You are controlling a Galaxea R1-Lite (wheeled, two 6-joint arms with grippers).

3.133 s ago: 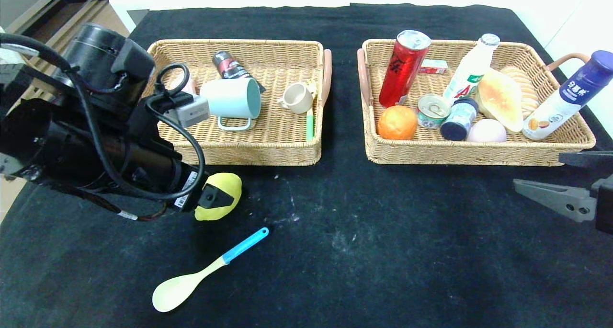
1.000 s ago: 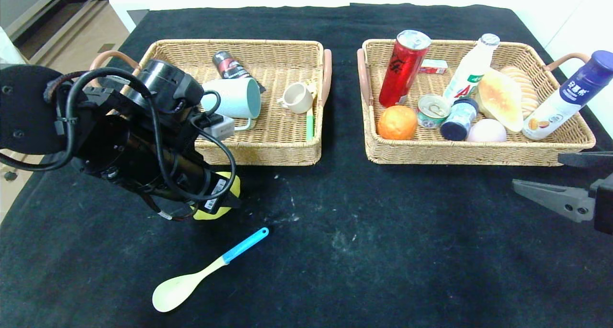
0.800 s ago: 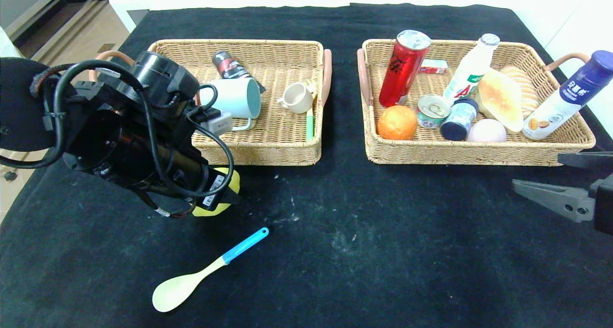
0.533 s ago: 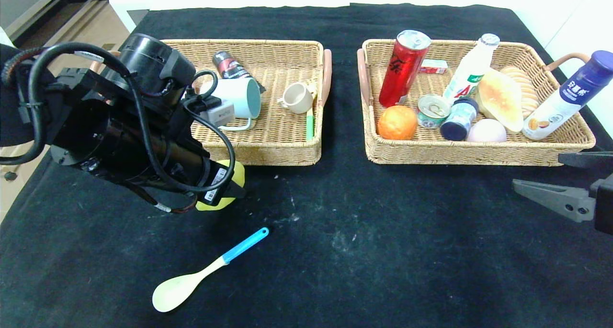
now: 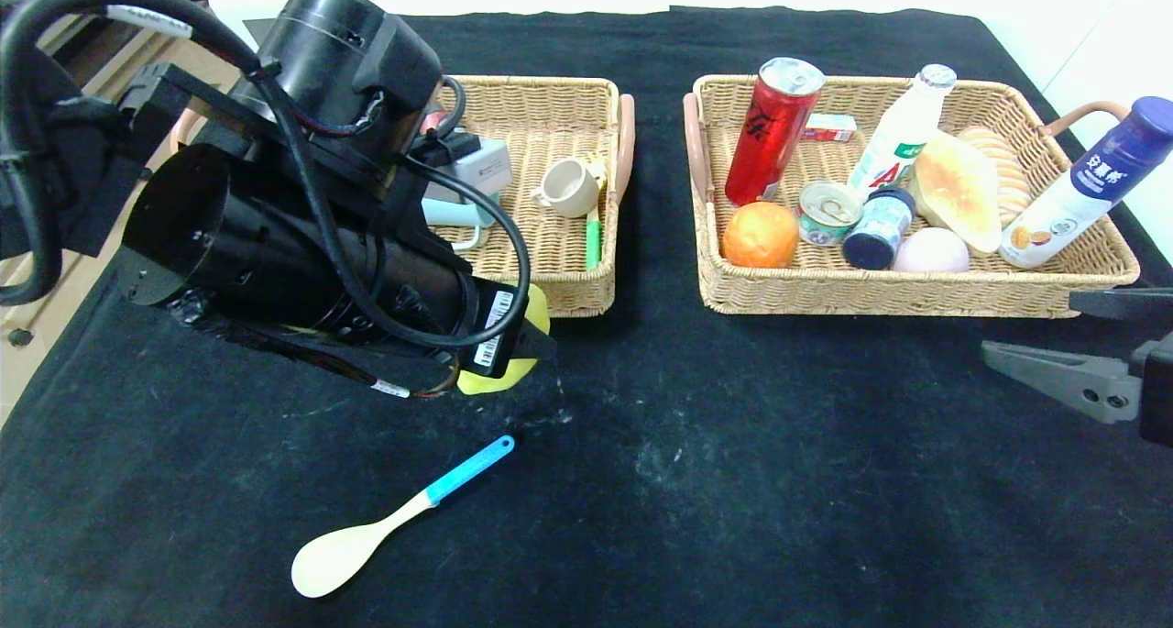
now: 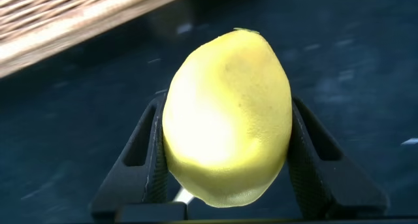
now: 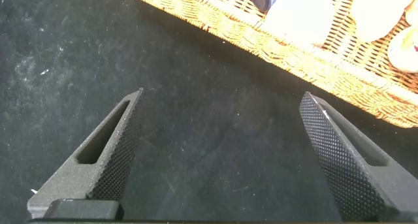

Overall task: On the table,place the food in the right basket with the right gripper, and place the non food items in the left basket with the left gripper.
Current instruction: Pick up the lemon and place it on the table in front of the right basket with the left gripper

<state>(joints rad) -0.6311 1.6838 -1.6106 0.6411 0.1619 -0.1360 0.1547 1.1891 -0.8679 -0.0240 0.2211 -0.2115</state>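
My left gripper [image 5: 524,351] is shut on a yellow lemon [image 5: 495,380] and holds it above the black table, just in front of the left basket's [image 5: 550,83] near right corner. In the left wrist view the lemon [image 6: 225,119] fills the space between both fingers of that gripper [image 6: 226,103]. A spoon [image 5: 394,518] with a pale green bowl and blue handle lies on the table nearer me. My right gripper [image 5: 1028,327] is open and empty at the right edge, in front of the right basket [image 5: 916,296]; its wrist view [image 7: 222,96] shows bare table between the fingers.
The left basket holds a small beige cup [image 5: 568,188] and a green-handled item [image 5: 593,241]; my left arm hides much of it. The right basket holds a red can [image 5: 770,133], an orange [image 5: 759,235], a tin [image 5: 827,212], bottles and bread [image 5: 958,191].
My left arm has risen and swung right with the lemon, carrying it from the table left of the spoon's handle to the left basket's near right corner. The right arm has not moved.
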